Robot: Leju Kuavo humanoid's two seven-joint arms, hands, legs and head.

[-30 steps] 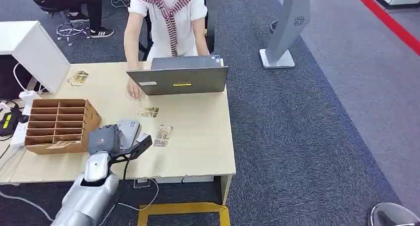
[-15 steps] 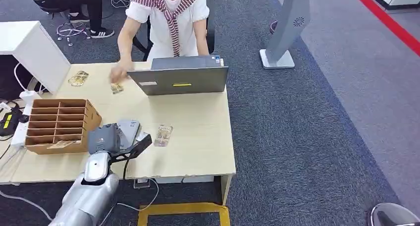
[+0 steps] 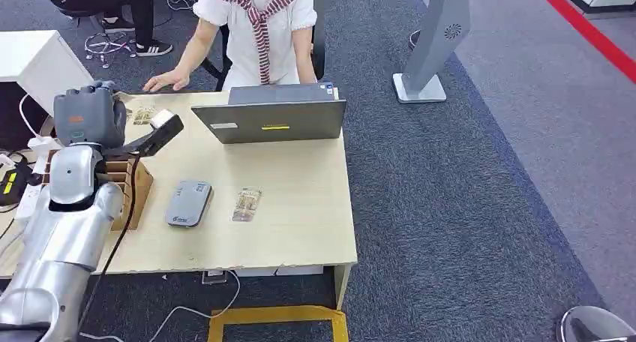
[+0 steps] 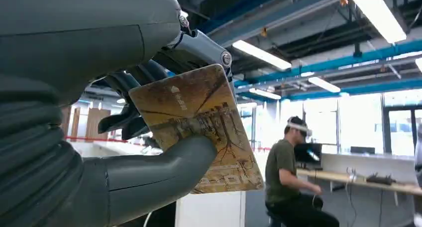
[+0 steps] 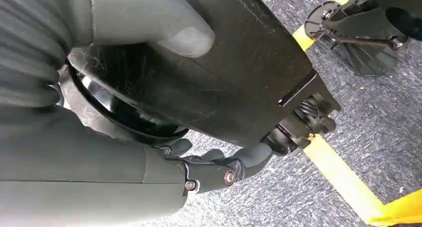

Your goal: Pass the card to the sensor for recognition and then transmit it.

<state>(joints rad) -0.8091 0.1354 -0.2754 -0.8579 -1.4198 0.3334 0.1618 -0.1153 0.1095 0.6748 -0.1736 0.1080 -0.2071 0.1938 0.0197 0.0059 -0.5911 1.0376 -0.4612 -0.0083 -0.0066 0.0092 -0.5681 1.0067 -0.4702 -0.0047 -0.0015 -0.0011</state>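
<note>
The pale wooden desk (image 3: 300, 229) holds everything in reach of both parties: a person (image 3: 255, 27) sits at its far side behind an open grey laptop (image 3: 274, 117), one hand in the air just beyond the far left edge beside a couple of cards lying there. At the near left a brown cardboard sorting box (image 3: 135, 181) stands partly hidden behind the robot's raised left arm, likely a store for cards. The flat grey card reader (image 3: 187, 202) lies face up in the middle of the desk near the front, set where a card can be brought down onto it, and a spare patterned card (image 3: 247, 204) lies just to its right. The robot's left hand (image 3: 112, 124) hangs high over the far left of the desk, well apart from the reader. In the left wrist view the thumb (image 4: 164, 170) presses a brown illustrated card (image 4: 199, 122) against the dark fingers behind it, a firm pinch on the card's lower part with most of it standing free, which should suit presenting it. The right hand (image 5: 149, 157) hangs low by the floor, fingers loosely curled, apparently holding nothing.
</note>
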